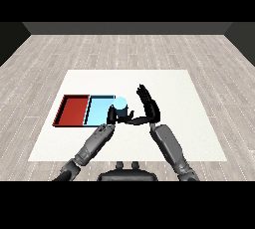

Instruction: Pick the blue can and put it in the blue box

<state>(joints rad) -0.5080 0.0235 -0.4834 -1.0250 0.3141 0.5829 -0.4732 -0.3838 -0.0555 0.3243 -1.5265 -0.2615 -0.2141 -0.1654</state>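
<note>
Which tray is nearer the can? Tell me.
The light blue tray: the blue can stands at its right edge, by the left hand. The red tray lies beyond, farther left.

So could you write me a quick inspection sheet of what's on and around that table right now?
Surface: white table, bare where visible.
Job's things: blue can upright at the right edge of the light blue tray; whether inside or beside it cannot be told.
Clutter: red tray, touching the blue one's left side.
Hands: left hand by the can, its fingers hard to read; right hand open, farther right.
Cables: nothing seen.
Surroundings: grey plank floor.
</note>
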